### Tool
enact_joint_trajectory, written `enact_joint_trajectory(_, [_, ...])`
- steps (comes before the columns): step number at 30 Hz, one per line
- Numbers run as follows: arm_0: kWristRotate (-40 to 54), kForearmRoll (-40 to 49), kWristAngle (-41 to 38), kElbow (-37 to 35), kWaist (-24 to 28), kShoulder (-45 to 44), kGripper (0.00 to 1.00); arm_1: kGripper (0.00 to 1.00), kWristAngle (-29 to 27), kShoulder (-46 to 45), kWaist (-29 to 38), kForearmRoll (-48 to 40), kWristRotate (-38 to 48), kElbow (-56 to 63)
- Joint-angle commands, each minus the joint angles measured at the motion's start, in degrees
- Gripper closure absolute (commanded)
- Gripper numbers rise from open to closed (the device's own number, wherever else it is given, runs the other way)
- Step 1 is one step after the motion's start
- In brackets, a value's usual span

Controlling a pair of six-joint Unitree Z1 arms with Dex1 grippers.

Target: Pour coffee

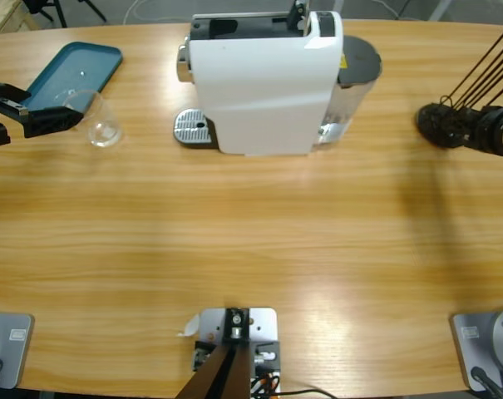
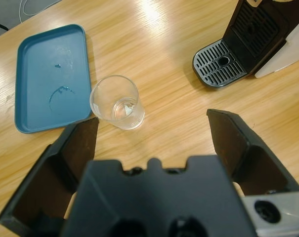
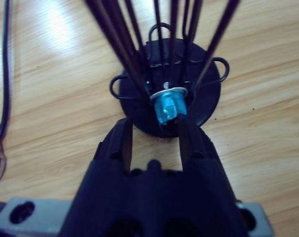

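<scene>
From the high view, the white coffee machine [image 1: 263, 83] stands at the far middle of the table, with its silver drip tray [image 1: 193, 127] sticking out on one side. A clear glass cup [image 1: 102, 125] stands on the wood just beside a blue tray [image 1: 76, 73], well apart from the drip tray. The left gripper [image 1: 47, 116] is near the cup but not touching it. The right gripper [image 1: 475, 131] is far off at the other end, by a black wire capsule holder [image 1: 438, 123].

In the left wrist view, the left gripper's 2 jaws are spread wide with nothing between them. The cup looks empty here, and the blue tray has a few wet marks, which the high view does not show.

In the right wrist view, the right gripper's jaws are close around 1 blue capsule [image 3: 167, 106] low in the holder's wires. I cannot tell if they pinch it yet.

I think the job is only starting. No cup is under the machine, and no coffee is poured.
</scene>
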Motion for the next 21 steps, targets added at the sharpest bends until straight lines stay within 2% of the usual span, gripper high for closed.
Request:
enact_joint_trajectory(1, [-0.57, -0.55, -0.86, 1.43, -0.54, 2.12, 0.055, 0.667, -0.64, 2.3, -1.25, -0.95, 0.67, 1.61])
enact_joint_trajectory(4, [-0.57, -0.55, -0.86, 1.43, -0.54, 2.12, 0.055, 0.708, -0.66, 2.62, -1.27, -1.43, 0.67, 1.61])
enact_joint_trajectory(21, [-0.49, -0.55, -0.86, 1.34, -0.54, 2.47, 0.055, 0.704, -2.54, 1.28, -1.36, -1.6, 0.61, 2.23])
